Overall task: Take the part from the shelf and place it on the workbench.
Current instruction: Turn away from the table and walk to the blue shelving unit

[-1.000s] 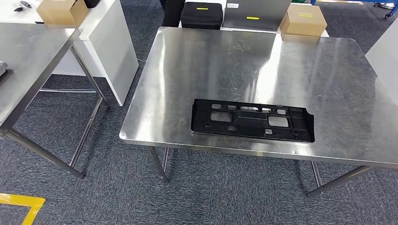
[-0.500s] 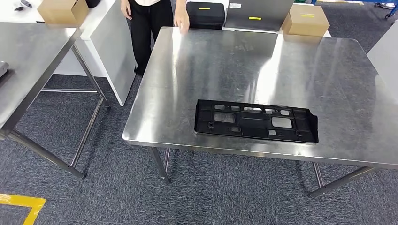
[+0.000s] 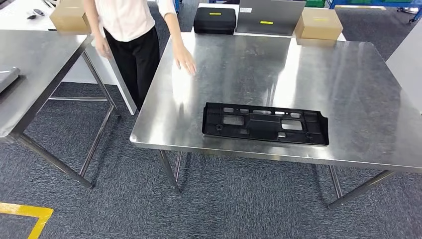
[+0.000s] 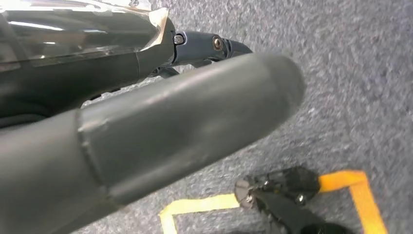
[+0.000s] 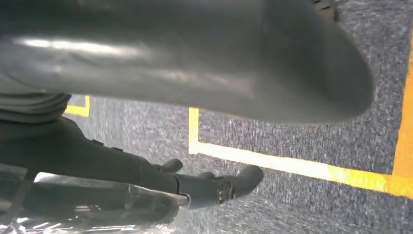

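One black plastic part (image 3: pixel 265 124) lies flat on the steel workbench (image 3: pixel 348 74), near its front edge, so I judge the placing done with nothing left to carry. My left hand (image 4: pixel 146 131) and right hand (image 5: pixel 195 58) hang over the carpet holding nothing, fingers loosely apart. A person's hand (image 3: pixel 185 60) hovers over the workbench's far left part.

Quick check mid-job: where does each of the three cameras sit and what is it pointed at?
Head view: high on the body, looking down at the workbench, the black part and a person.
Left wrist view: behind the hanging left hand, facing carpet.
Right wrist view: behind the hanging right hand, facing carpet.
Both wrist views share grey carpet with yellow floor tape.
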